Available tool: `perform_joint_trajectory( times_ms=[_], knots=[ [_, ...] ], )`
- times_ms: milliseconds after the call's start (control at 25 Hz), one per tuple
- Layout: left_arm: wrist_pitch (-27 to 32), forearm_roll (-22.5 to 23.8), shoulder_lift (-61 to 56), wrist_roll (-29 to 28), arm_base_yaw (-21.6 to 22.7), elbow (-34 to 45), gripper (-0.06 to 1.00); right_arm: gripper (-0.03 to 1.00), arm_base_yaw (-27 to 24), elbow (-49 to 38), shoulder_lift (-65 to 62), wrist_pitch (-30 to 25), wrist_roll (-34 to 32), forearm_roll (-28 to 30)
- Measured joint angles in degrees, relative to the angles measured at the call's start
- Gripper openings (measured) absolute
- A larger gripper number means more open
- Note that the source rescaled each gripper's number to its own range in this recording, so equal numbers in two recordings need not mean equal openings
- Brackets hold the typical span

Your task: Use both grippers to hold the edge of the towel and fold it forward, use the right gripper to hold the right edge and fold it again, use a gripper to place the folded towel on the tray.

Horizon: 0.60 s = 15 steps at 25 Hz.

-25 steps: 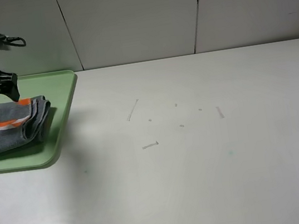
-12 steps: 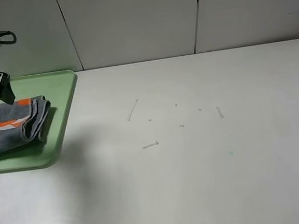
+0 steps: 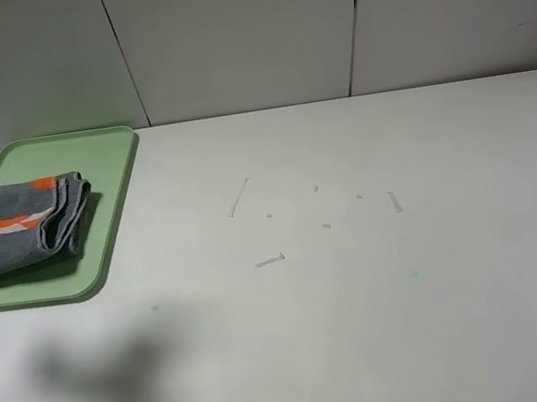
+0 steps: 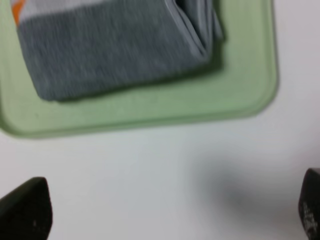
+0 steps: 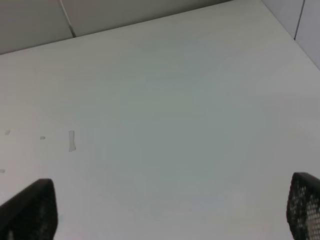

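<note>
The towel [image 3: 24, 222] lies folded into a compact bundle inside the tray [image 3: 105, 155], toward the tray's near left part, with its orange-and-pale stripe on top and the stacked fold edges facing the open surface [image 3: 361, 278]. In the left wrist view the towel [image 4: 115, 50] shows thick grey terry with several layers of thin pale hem bunched at one corner, and the tray [image 4: 150, 112] rim runs just beside it.

By its look the cloth is soft, light and limp; it would sag and unfold if lifted by one layer only. A sound hold would pinch through all the layers at the folded corner or along the thick folded side, where the terry gives good friction.

The left gripper [image 4: 165, 210] hangs over the bare surface just off the tray's rim, its fingers [image 4: 27, 205] spread wide and released, grasping nothing. In the high view only a dark part of that arm shows at the left border, overlapping the towel's end. The right gripper [image 5: 170, 210] is well apart over the empty side, fingers [image 5: 30, 207] likewise spread and holding nothing.

Judging from this, the placing step looks done.
</note>
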<state>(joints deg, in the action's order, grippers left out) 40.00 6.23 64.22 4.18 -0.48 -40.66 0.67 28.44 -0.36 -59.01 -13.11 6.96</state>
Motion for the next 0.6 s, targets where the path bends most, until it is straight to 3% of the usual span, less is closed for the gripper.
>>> perform_joint_trajectory(
  times_ms=[120,360,600],
  knots=[
    [2.01,-1.45,-6.91,-0.08,0.0,2.76,1.0,1.0,0.0,0.0,0.0,0.0,0.0,0.0],
    [11.98,-3.98,-19.57,-0.13,0.0,6.59,1.0,1.0,0.0,0.0,0.0,0.0,0.0,0.0],
    [14.27,-8.19,-32.78,-0.07,0.0,10.63,1.0,1.0,0.0,0.0,0.0,0.0,0.0,0.0]
  ],
)
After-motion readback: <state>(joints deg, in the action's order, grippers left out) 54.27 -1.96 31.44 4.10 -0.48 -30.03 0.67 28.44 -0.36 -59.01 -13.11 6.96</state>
